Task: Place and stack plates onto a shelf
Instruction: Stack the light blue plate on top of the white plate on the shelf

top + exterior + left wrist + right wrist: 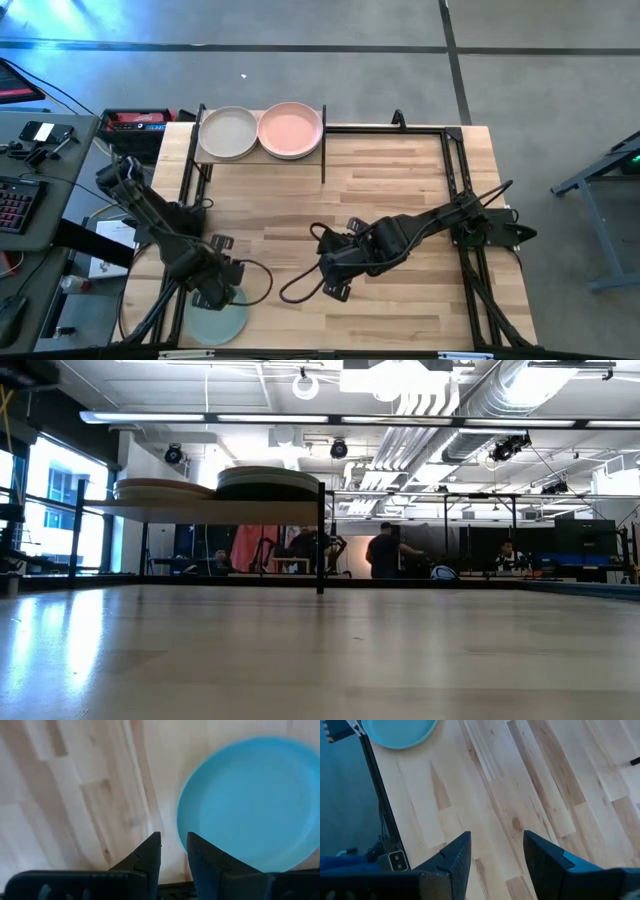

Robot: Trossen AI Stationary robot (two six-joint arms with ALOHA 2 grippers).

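Pale wood shelf [262, 162] already carries our beige-grey round plate [228, 132] and pink one [291, 130]; one pale grey-green plate [217, 321] remains on the counter [400, 200], left tool [222, 293] narrowly parted above it, right tool [333, 282] partly open, empty.

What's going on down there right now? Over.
Left gripper open, empty, beside pale green plate. Right gripper open, idle mid-table. Two plates on shelf. Nothing blocking.

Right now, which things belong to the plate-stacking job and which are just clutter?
Job:
- beige plate and pink plate, side by side on the shelf
- pale green plate at the table's near edge, by the left claw

Clutter:
- keyboard
- phone
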